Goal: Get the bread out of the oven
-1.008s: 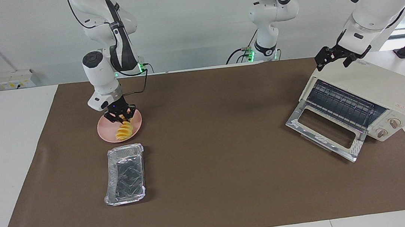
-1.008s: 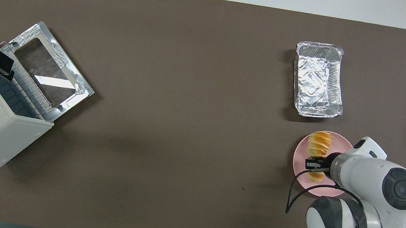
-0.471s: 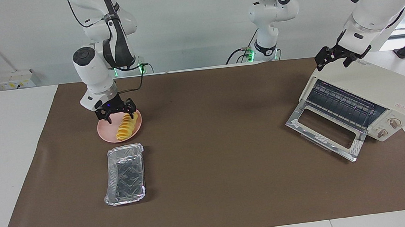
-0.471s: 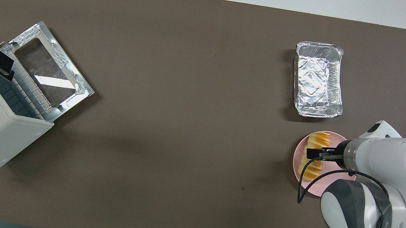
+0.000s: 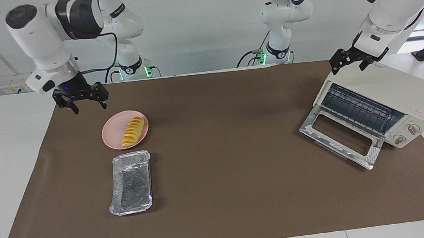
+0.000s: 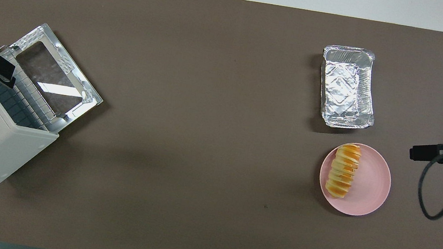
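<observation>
Facing view, read across. Right tool (image 5: 84, 100) up in the air over the brown mat's (image 5: 224, 196) edge at the right arm's end of the table (image 5: 0, 165); fingers spread apart, nothing between them. In the overhead view the same tool (image 6: 419, 153) shows only at the frame edge, over the mat's border.

Pink plate (image 5: 113, 139) flat on the mat, clear of the tool. Bread (image 5: 133, 132) lies on the plate, a ridged yellow-orange loaf set toward one side of it (image 6: 342, 176), long axis running roughly away from the robots.

Foil tray (image 5: 130, 182) just beside the plate, farther from the robots; not touching it.

Middle of the mat bare.

Toaster oven (image 5: 394, 96) at the left arm's end of the table, angled, glass door (image 5: 342, 137) dropped flat open, wire rack (image 5: 357, 109) visible inside, two knobs at its front corner.

Left tool (image 5: 349, 61) sits at the oven's top rear corner; fingers spread apart, contact with the casing cannot be told.
</observation>
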You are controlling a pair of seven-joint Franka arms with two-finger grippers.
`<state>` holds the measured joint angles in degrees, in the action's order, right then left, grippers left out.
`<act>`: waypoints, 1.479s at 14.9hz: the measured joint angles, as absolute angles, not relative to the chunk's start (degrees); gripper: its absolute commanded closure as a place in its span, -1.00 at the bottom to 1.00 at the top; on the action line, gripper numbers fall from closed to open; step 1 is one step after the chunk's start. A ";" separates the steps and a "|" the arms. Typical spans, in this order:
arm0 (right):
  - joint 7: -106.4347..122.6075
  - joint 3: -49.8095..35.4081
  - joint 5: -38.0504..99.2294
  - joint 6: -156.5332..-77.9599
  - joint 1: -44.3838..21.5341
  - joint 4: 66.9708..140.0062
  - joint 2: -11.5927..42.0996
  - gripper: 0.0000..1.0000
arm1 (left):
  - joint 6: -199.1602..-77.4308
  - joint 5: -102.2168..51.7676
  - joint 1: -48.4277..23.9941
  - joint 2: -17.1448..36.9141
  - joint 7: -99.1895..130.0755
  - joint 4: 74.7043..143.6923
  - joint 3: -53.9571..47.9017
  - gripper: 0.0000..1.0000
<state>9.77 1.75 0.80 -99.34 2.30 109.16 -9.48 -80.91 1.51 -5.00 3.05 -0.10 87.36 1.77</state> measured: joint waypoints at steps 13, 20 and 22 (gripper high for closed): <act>17.62 1.84 -2.16 -76.36 5.22 91.87 -8.30 -1.00 | -80.91 1.51 -5.00 3.05 -0.10 87.36 1.77 -1.00; 17.26 1.88 -2.17 -80.10 5.58 92.85 -4.10 -1.00 | -80.91 1.51 -5.00 3.05 -0.10 87.36 1.77 -1.00; 16.95 1.88 -2.20 -80.10 5.60 92.53 -4.15 -1.00 | -80.91 1.51 -5.00 3.05 -0.10 87.36 1.77 -1.00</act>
